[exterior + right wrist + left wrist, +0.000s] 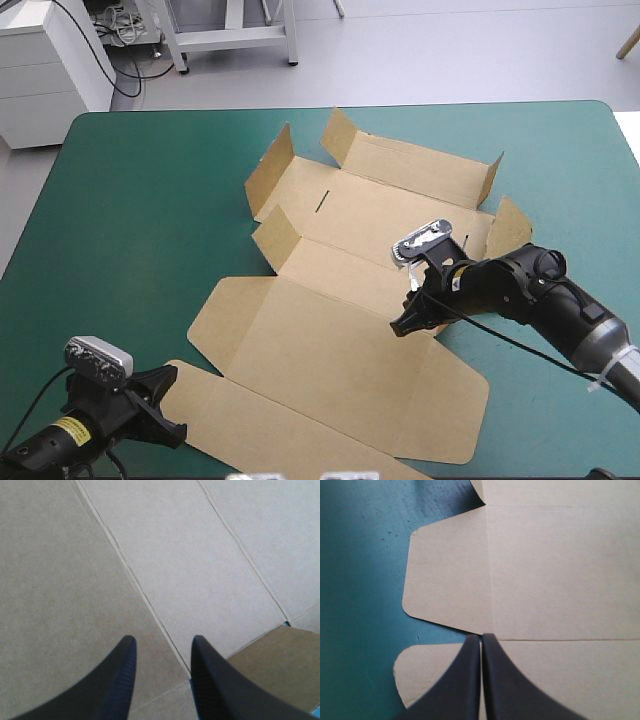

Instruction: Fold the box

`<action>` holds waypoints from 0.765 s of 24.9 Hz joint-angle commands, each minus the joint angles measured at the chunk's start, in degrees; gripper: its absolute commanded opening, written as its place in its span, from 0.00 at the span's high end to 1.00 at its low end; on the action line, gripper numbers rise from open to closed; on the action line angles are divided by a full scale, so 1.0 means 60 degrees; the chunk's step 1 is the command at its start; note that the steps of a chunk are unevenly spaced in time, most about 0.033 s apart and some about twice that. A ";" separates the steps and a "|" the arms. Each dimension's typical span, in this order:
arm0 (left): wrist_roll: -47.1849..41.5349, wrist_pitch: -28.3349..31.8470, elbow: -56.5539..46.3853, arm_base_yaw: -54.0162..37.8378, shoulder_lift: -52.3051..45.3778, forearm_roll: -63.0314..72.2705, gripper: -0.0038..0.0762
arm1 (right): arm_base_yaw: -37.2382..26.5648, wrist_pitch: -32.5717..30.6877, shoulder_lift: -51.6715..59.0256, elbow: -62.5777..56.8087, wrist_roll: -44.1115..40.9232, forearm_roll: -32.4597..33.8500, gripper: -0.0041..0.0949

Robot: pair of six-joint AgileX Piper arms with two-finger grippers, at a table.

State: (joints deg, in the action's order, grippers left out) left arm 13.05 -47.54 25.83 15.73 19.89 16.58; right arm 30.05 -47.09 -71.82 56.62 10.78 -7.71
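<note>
Broadly, the high view alone gives the whole layout. The box (330,340) is a cut brown sheet across the middle of the teal-green worktop (130,200). It lies mostly flat, with its far wall (420,165) and the tabs beside it tilted up (neither wrist view reaches that end). The left jaws sit at the near left corner of the worktop, just beside the sheet's near flap. The right jaws hang over the sheet's right half.

The left wrist view adds the detail. Its black fingers (465,680) meet in one pointed arch, jaws closed, over the notch between a rounded flap (445,575) and the next one.

The right wrist view shows only board. Its fingers (120,680) stand a narrow gap apart, jaws slightly open, with a crease (135,585) running in between them. Whether the tips touch the board I cannot tell.
</note>
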 commanded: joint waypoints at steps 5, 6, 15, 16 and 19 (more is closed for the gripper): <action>-0.0033 0.0599 0.0237 0.0030 0.0135 0.0250 0.96 | 0.0009 0.0399 0.0201 0.0285 0.0056 -0.0015 0.33; -0.0033 0.0599 0.0237 0.0030 0.0135 0.0250 0.96 | 0.0009 0.0399 0.0201 0.0285 0.0056 -0.0033 0.33; -0.0033 0.0599 0.0237 0.0030 0.0135 0.0250 0.96 | 0.0009 0.0381 0.0201 0.0285 -0.0003 -0.0033 0.42; -0.0033 0.0599 0.0237 0.0030 0.0135 0.0250 0.96 | 0.0009 0.0330 0.0201 0.0310 -0.0021 -0.0033 0.43; -0.0033 0.0599 0.0237 0.0030 0.0135 0.0250 0.96 | 0.0009 -0.0042 0.0201 0.0635 -0.0086 0.0015 0.43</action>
State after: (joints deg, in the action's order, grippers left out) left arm 13.05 -47.54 25.83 15.73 19.89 16.58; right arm 30.05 -47.67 -71.82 57.07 10.47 -7.70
